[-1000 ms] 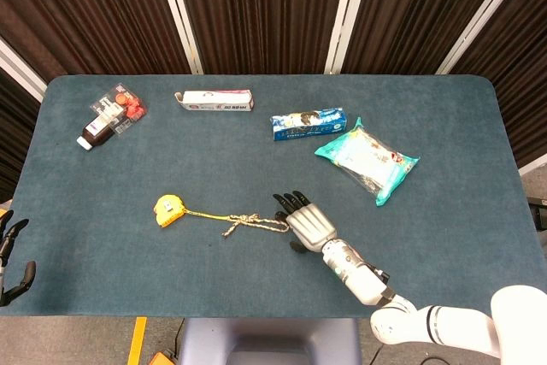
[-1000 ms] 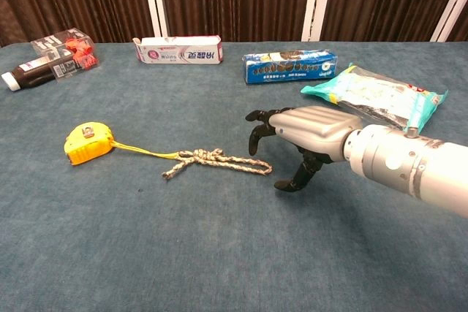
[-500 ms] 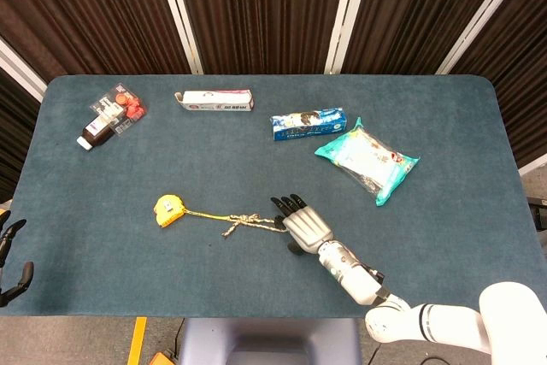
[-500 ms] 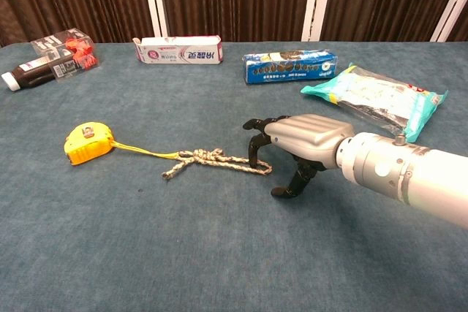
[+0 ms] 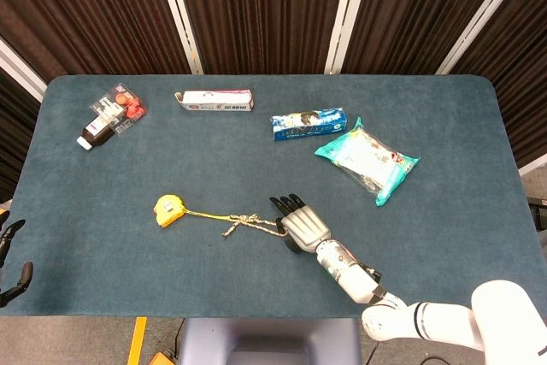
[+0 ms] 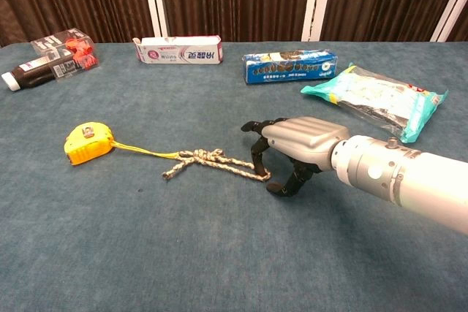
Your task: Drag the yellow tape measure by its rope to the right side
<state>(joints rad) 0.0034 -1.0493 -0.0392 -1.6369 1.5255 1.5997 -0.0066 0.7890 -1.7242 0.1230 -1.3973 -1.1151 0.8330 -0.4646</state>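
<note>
Lying flat on the blue-grey felt table (image 5: 444,237), left of centre, with the yellow tape measure (image 5: 167,209) well away from the right side. Trailing from it toward the right, a thin yellow cord joined to a knotted braided rope (image 6: 216,161), slack on the cloth, its loop end reaching the right hand (image 6: 292,147). Arched palm-down over that rope end, fingers (image 6: 257,153) curled with tips down at the loop and thumb lower beside it; cannot tell from either view whether the rope is actually pinched or only touched. Extending back from the hand toward the near right edge, a silver forearm (image 6: 398,179). Held up just past the near left corner of the table, only the dark fingertips of the left hand (image 5: 12,256), spread apart and holding nothing. Lined up along the far side: a dark bottle with a clear packet of red pieces (image 5: 112,114) at far left, a white toothpaste box (image 5: 214,101) next, a blue biscuit pack (image 5: 308,123) right of centre, and a teal snack bag (image 5: 367,160) just beside it, nearer the right. Hanging behind the table, dark ribbed curtains (image 5: 256,6) with pale strips.
</note>
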